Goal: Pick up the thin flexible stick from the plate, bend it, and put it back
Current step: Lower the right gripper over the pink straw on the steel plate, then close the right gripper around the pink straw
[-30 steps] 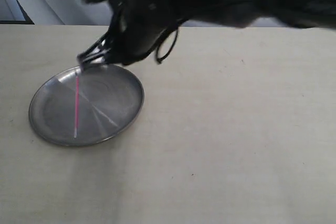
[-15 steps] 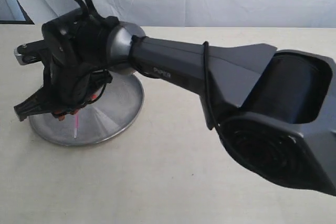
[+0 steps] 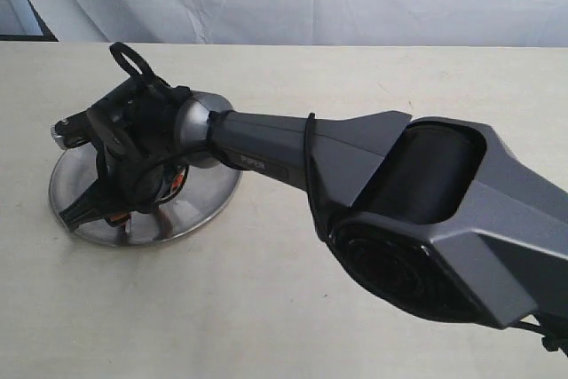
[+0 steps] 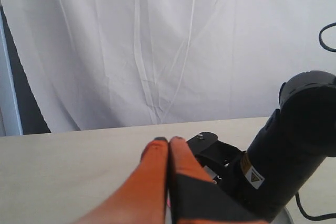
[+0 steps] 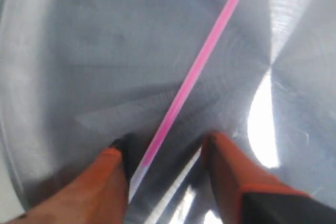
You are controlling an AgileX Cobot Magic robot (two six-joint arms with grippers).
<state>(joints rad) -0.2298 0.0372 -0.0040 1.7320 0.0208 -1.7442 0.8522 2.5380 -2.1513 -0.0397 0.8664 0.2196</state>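
1. The plate [image 3: 209, 200] sits on the desk [image 3: 399, 77] towards its left edge, in the half nearer the white curtain [image 4: 157, 51].
2. The thin flexible stick [image 5: 199, 66] lies flat in the plate [image 5: 79, 51], running across its middle, with its whitish end nearest the right gripper.
3. The right gripper [image 3: 93, 215] reaches across from the right side and hangs low over the plate. Its jaws are spread, one orange finger [image 5: 113, 182] on each side of the stick's whitish end, and neither is pinching it.
4. The left gripper [image 4: 169, 142] is held up off the desk, its two orange fingers pressed together with nothing between them.
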